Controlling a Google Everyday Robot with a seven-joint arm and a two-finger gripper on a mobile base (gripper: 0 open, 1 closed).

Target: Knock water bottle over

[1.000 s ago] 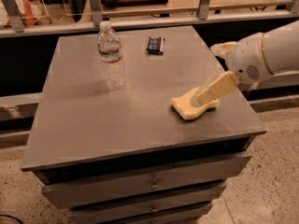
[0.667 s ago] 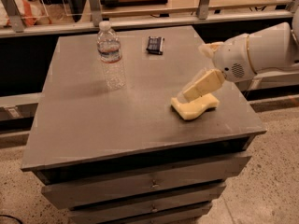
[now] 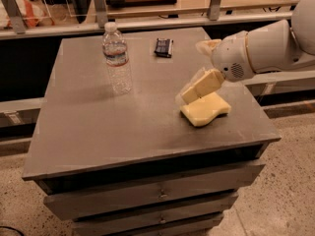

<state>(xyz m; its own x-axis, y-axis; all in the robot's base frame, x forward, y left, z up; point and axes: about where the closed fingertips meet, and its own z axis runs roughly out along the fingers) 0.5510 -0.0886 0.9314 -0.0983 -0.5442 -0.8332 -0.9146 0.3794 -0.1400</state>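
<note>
Water bottle [image 3: 118, 58] stands upright, white cap on, toward 11 o'clock on the grey surface [image 3: 98, 132], set in from every edge. Near it, at its 2 o'clock, lies a small black object [image 3: 163, 47] by the far edge. Well apart, at its 4 o'clock, lies a yellow sponge [image 3: 205, 111]. The gripper [image 3: 189, 93] hangs just above the sponge's far corner, tipped down toward 8 o'clock, with the white arm [image 3: 266, 48] reaching in from 3 o'clock. The gripper is wide open.

The step in hand looks like the approach, with a good stretch of bare surface to cross toward 10 o'clock.

1. Rise a little first, so the sponge is not dragged along.
2. Pass on the near side of the black object.
3. Meet the bottle high, at the label band or above. A low push would likely only slide it.
4. Press through steadily toward 9 o'clock and stop as it tips. A round ribbed bottle may roll, and the edge on that side is not far.
</note>
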